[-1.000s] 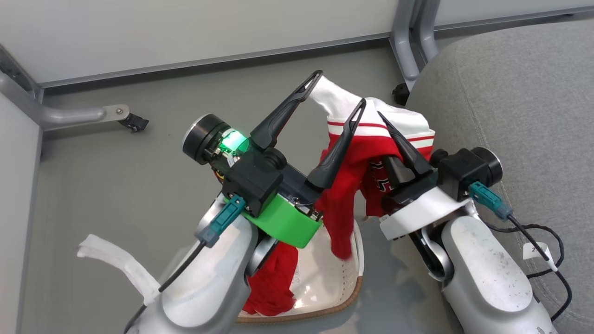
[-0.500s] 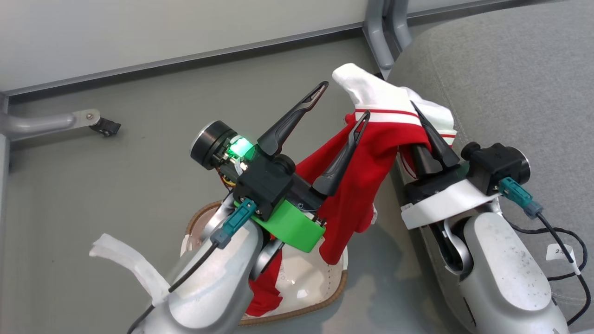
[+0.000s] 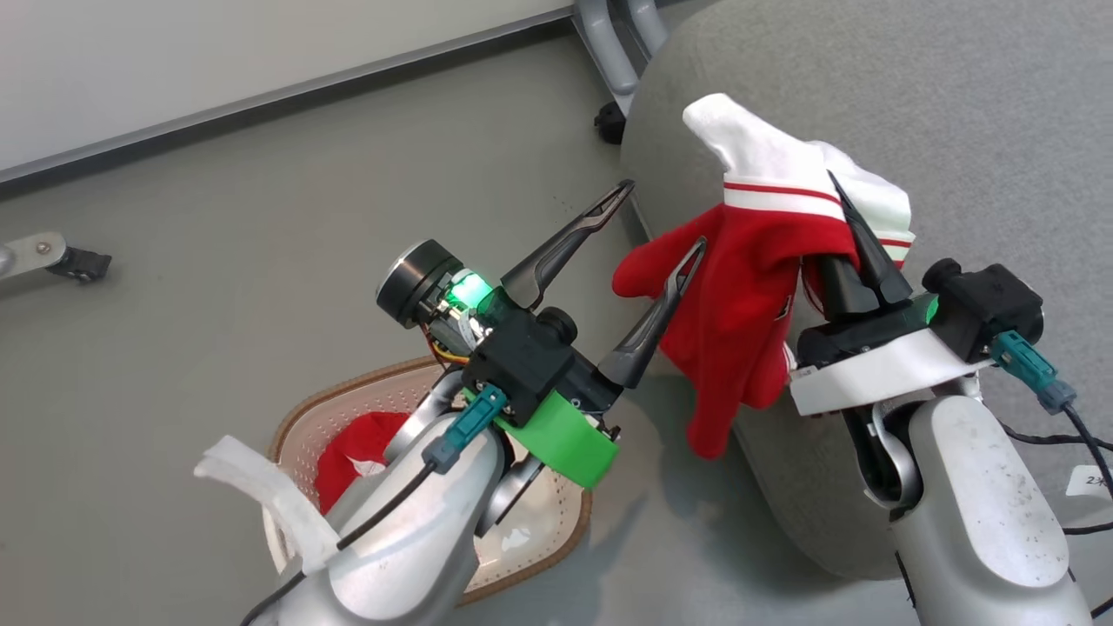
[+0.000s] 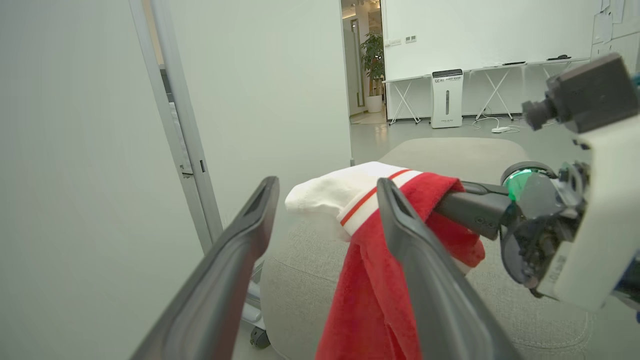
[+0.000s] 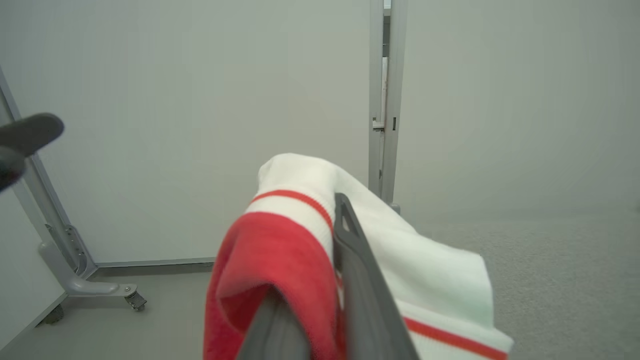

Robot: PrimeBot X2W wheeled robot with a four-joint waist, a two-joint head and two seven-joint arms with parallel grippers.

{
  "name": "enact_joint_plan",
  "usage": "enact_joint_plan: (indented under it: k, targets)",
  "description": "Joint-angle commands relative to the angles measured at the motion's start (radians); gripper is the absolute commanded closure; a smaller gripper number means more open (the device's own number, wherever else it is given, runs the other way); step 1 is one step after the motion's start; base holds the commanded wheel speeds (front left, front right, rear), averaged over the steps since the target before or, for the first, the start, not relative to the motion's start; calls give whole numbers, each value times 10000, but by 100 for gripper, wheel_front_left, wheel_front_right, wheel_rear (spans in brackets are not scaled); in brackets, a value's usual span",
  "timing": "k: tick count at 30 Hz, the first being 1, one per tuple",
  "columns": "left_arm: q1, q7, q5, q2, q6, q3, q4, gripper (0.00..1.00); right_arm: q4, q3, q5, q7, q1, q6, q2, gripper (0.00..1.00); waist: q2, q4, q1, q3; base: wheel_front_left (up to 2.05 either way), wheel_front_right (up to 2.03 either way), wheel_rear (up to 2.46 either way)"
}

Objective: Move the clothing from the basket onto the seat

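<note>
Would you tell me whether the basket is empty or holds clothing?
Not empty: a red garment lies inside the basket, partly hidden by the left forearm.

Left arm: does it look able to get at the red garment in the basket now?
Probably yes. The left gripper has open, empty jaws beside the jersey held by the right gripper. The red garment lies uncovered in the basket, below that arm's forearm; it would need to come down.

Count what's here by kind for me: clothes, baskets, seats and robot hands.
Clothes: 2, the jersey in the right hand and a red piece in the basket
Baskets: 1
Seats: 1, the grey seat
Robot hands: 2, the left hand open, the right hand shut
Total: 6
</note>
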Motion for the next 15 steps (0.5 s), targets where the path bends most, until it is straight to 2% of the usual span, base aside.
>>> enact_joint_plan:
  k: [1, 8, 15]
  targets:
    - [-197, -2, 51, 112, -41, -67, 51, 0, -98, -125, 56, -5, 146, -3, -28, 100, -1, -519, 0, 359, 0, 0, 0]
    - [-388, -2, -13, 294, -43, -505, 268, 0, -288, -782, 194, -3, 336, -3, -25, 100, -1, -1170, 0, 734, 0, 0, 0]
    - [-402, -2, -104, 393, -43, -762, 394, 0, -314, -1336, 360, -5, 537, -3, -25, 100, -1, -1475, 0, 885, 0, 0, 0]
